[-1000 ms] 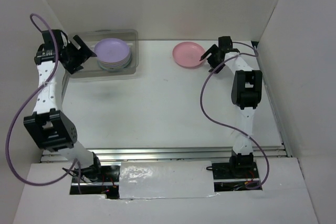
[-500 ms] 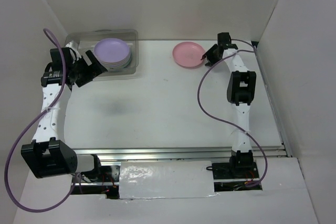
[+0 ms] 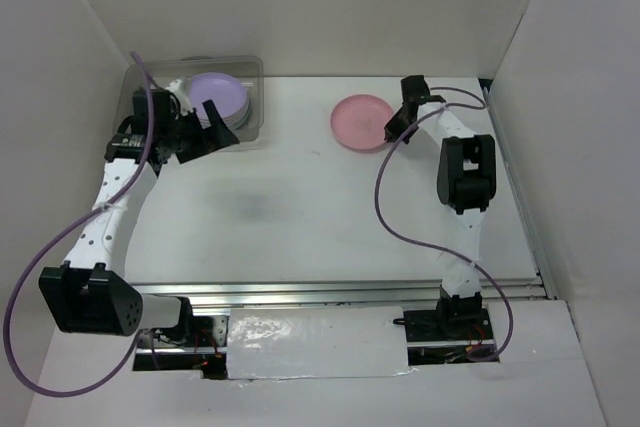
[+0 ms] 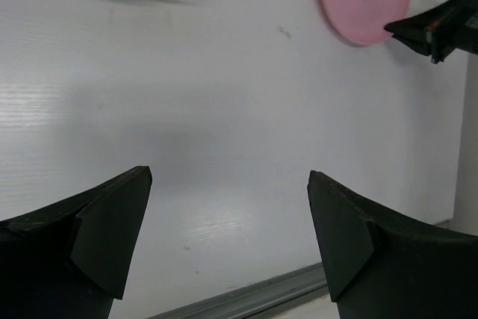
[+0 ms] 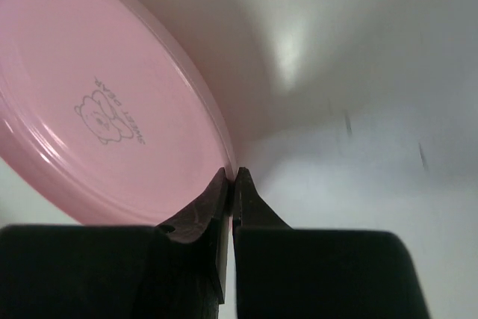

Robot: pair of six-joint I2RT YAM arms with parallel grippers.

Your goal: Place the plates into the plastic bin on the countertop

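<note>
Right wrist view: your right claw has closed fully within the last second, and its two tips now meet on the near rim of the pink plate. The plate's bear print faces the camera, and a dark shadow lies beneath the rim. The rim seems to be pinched between the tips, though the contact is too thin here to be certain.

From the top view, the right claw sits at the right edge of the pink plate, far back on the counter. The plate has shifted slightly toward you compared with a moment ago.

Your left claw has moved rightward to the front edge of the plastic bin. It stands wide open and holds nothing. Its own camera shows spread fingers above bare counter. The bin, at the far left, holds a stack topped by a purple plate.

For the task, this likely means the last loose plate is now gripped. It remains well apart from the bin, so lifting and carrying it leftward is probably next.
</note>
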